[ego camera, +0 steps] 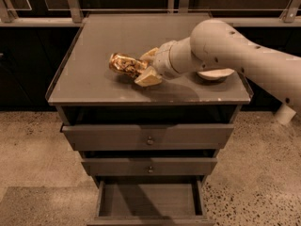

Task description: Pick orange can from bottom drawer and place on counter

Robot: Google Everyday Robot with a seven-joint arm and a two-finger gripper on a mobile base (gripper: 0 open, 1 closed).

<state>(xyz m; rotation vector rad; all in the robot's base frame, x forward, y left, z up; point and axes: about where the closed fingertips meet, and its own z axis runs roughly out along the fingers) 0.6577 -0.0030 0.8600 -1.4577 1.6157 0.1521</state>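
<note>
Reaching in from the right with one pale arm (235,51) over the desk (117,32). Holding the gripper (139,68) near the middle of the desk top, letting go of the one orange can (122,64) at its right end, with one finger (149,55) behind it and one in front. Leaving the can on its side, pointing left, on the grey surface. Showing one cream bowl (215,74) sitting on the desk's right side, partly hidden behind the arm. Showing three drawers below: the top drawer (113,136) and the middle drawer (117,166), each wearing one round knob and standing slightly out, and the bottom drawer (101,199) standing pulled well out, nearest the speckled floor (37,140).
</note>
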